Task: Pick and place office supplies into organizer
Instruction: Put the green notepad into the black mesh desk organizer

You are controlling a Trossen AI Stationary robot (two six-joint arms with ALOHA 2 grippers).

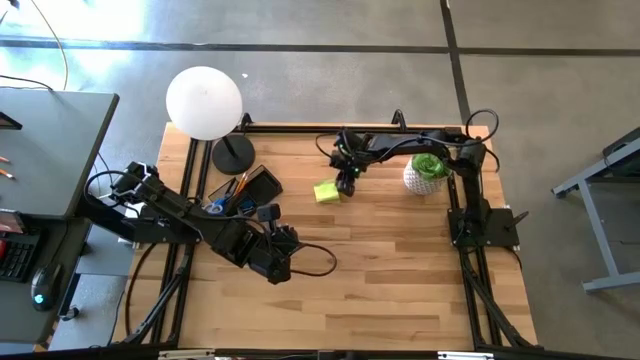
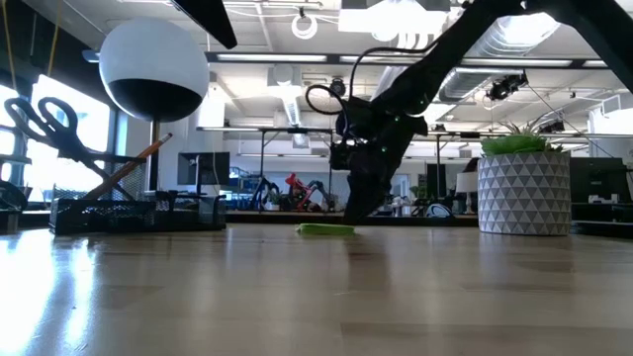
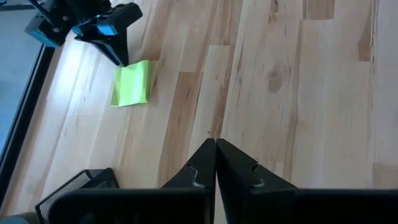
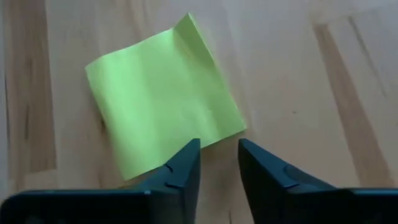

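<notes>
Organizer (image 1: 243, 191) contents from my overhead feed: too small to sort. I make out blue scissor handles (image 1: 214, 206) and an orange pencil (image 1: 236, 186); pens, clips and eraser I can't separate. Left arm covers the tray's near edge.

Left wrist view only gets one mesh corner of the organizer (image 3: 81, 185), rest cut off at the frame edge.

Low view: sticky-note pad (image 2: 325, 229) is edge-on, a thin green sliver, its right end just below the right gripper's tip. Can't tell from there if the fingertips touch the pad or the table.

Right wrist view: left finger covers part of the pad's near edge.

Lamp globe (image 1: 204, 102) hides part of its stem overhead.
</notes>
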